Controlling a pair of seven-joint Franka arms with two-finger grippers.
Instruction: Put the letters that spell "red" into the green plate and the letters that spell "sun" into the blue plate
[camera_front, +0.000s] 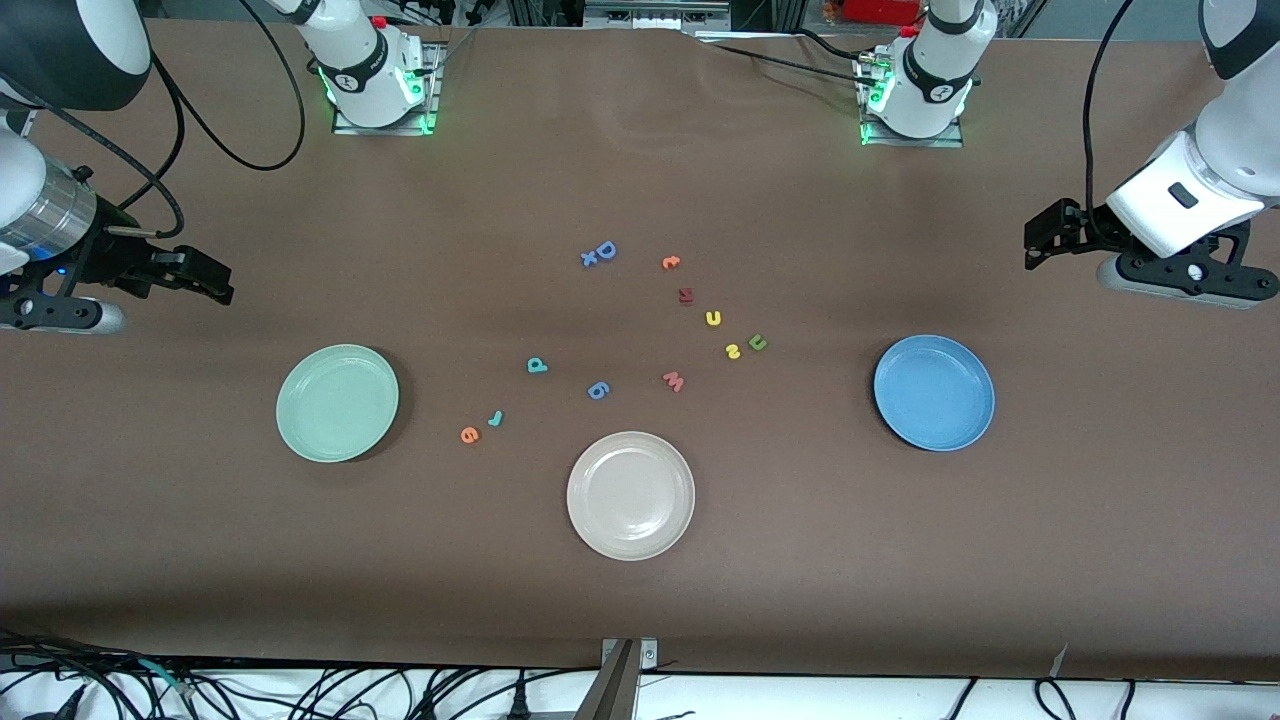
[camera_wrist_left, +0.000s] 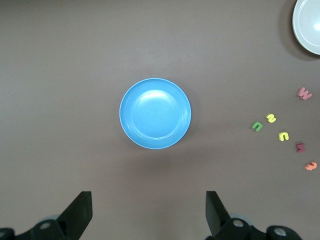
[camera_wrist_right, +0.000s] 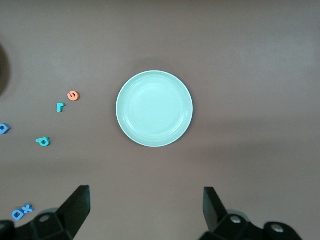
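The green plate (camera_front: 337, 402) (camera_wrist_right: 154, 108) lies toward the right arm's end of the table, the blue plate (camera_front: 934, 392) (camera_wrist_left: 155, 113) toward the left arm's end. Beside the green plate lie the orange "e" (camera_front: 469, 434) (camera_wrist_right: 73, 95), teal "r" (camera_front: 495, 418) (camera_wrist_right: 60, 106) and teal "d" (camera_front: 537, 365) (camera_wrist_right: 43, 142). Mid-table lie the yellow "u" (camera_front: 713, 318) (camera_wrist_left: 283, 136), yellow "s" (camera_front: 733, 350) (camera_wrist_left: 271, 118) and green "n" (camera_front: 757, 343) (camera_wrist_left: 257, 126). My right gripper (camera_front: 205, 280) (camera_wrist_right: 145, 210) hangs open and empty over bare table at its own end. My left gripper (camera_front: 1045, 240) (camera_wrist_left: 148, 212) does likewise at its end.
A beige-white plate (camera_front: 630, 495) sits mid-table, nearest the front camera. Other letters lie among the task's: a blue "D" with a small "x" (camera_front: 600, 253), an orange "c" (camera_front: 671, 262), a dark red letter (camera_front: 686, 295), a pink "w" (camera_front: 674, 381) and a blue letter (camera_front: 598, 390).
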